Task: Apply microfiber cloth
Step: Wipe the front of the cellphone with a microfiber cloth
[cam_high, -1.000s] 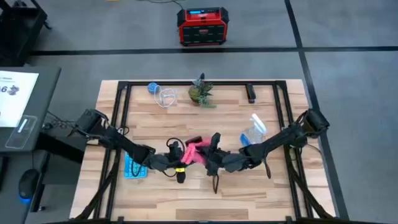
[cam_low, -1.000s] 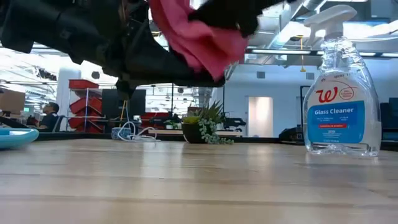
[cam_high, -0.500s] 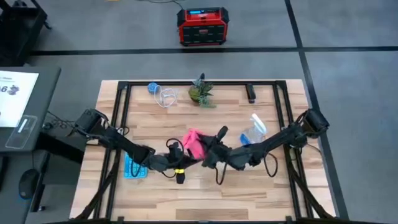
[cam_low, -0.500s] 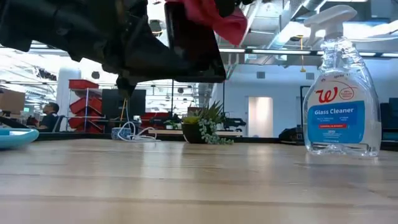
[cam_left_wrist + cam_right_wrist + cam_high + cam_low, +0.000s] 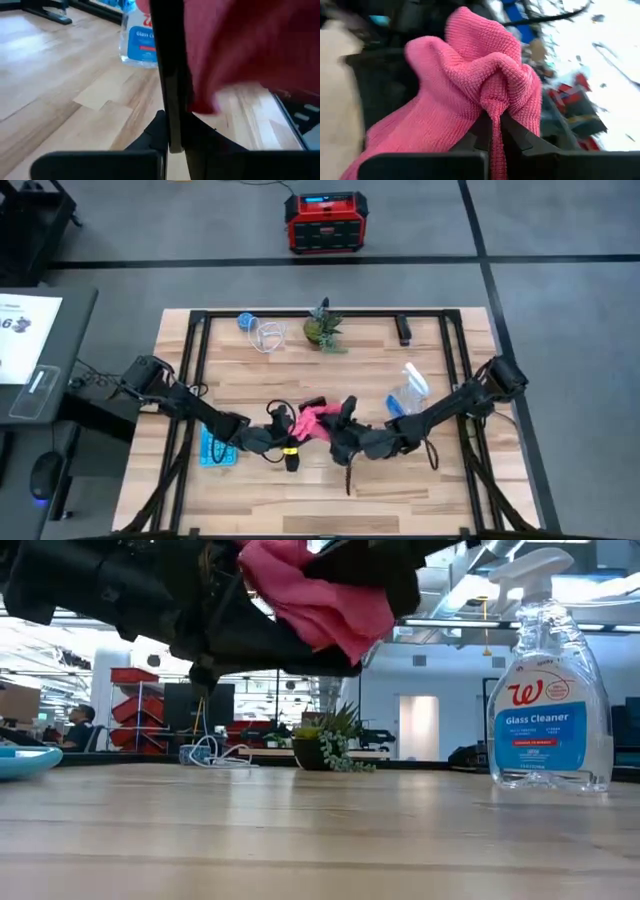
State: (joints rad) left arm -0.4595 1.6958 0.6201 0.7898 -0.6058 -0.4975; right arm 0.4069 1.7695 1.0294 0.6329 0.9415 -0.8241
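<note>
Above the middle of the wooden table (image 5: 420,480), the microfiber cloth (image 5: 318,420) was held bunched between the pressed-together fingers of the right gripper (image 5: 340,425), a fold of pink pinched tight in the right wrist view and the rest hanging loose. Just beside it, a black phone (image 5: 170,75) was gripped on edge by the left gripper (image 5: 283,432), the fingers closed on the lower end, with the cloth lying against one face of the slab. Both were kept clear of the tabletop, as was shown in the low view, where the pink bundle (image 5: 320,595) was seen against the dark arms. A glass cleaner bottle (image 5: 548,680) stood well apart to the right, and a light blue calculator (image 5: 214,448) lay near the left arm.

For the wipe to be done well, the phone would, it was judged, need to be held steady while the cloth was drawn flat along the screen with light, even pressure; the loose folds could be spread against the glass, and contact between the hard fingertips and the screen avoided
</note>
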